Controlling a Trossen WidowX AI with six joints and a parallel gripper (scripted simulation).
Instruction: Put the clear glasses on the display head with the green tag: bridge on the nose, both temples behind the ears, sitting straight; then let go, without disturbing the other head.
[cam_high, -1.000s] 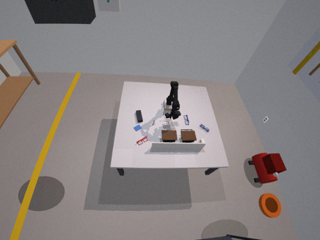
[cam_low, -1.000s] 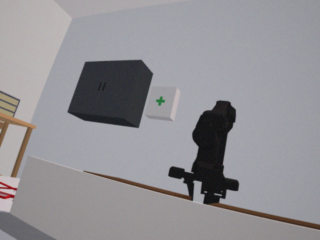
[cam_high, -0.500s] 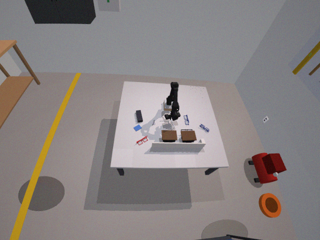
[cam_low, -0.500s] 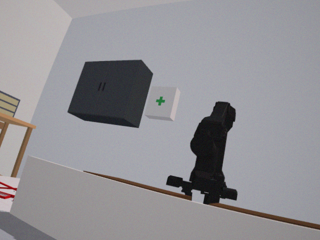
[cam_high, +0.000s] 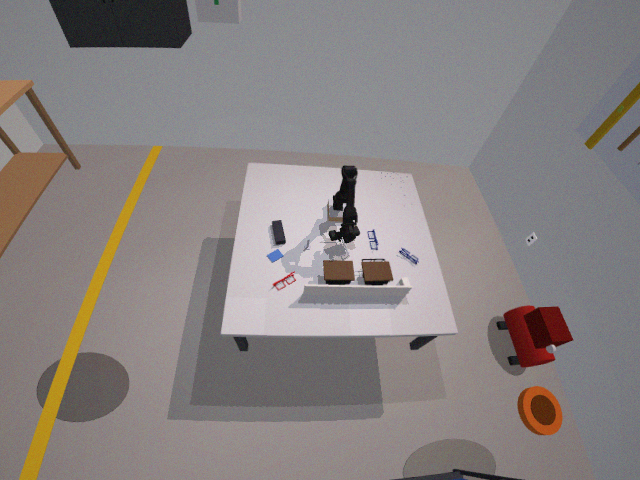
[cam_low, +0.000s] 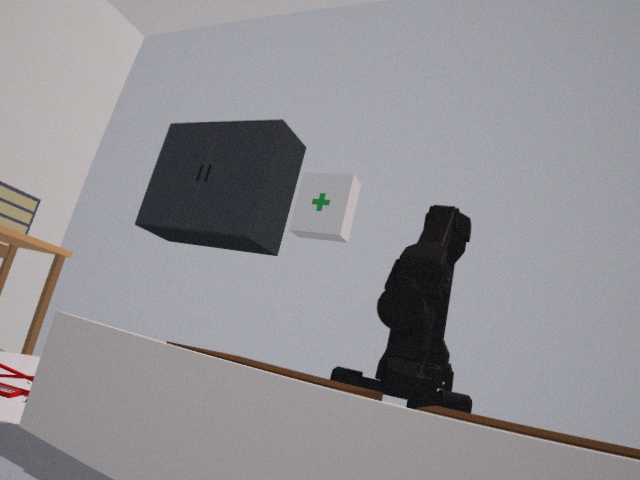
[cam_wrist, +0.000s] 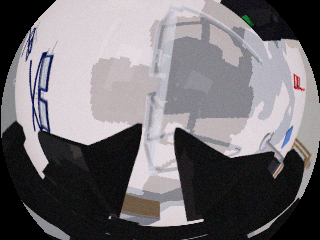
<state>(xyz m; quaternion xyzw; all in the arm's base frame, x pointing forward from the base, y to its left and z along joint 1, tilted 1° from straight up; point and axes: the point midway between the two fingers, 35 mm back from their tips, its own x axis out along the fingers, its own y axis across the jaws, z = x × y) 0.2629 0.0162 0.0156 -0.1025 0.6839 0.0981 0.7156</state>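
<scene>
The clear glasses (cam_wrist: 161, 107) lie under my gripper in the wrist view, their pale front running up the middle and their temples reaching right. They are faint in the top view. My gripper (cam_wrist: 158, 130) is partly open, its fingertips either side of the lower part of the glasses' front; no grip shows. The exterior view hides the fingertips behind the white panel and heads. The left head (cam_high: 338, 270) (cam_low: 310, 379) has a brown top; its green tag (cam_wrist: 247, 20) shows at the wrist view's top right. The other head (cam_high: 377, 271) stands beside it, a dark frame at its front edge.
A white panel (cam_high: 356, 294) (cam_low: 232, 408) stands behind the heads. Blue glasses (cam_high: 372, 240) (cam_wrist: 44, 92) and a folded blue pair (cam_high: 408, 256) lie right. Red glasses (cam_high: 284, 281), a blue cloth (cam_high: 275, 255) (cam_wrist: 288, 136) and a black case (cam_high: 278, 232) lie left.
</scene>
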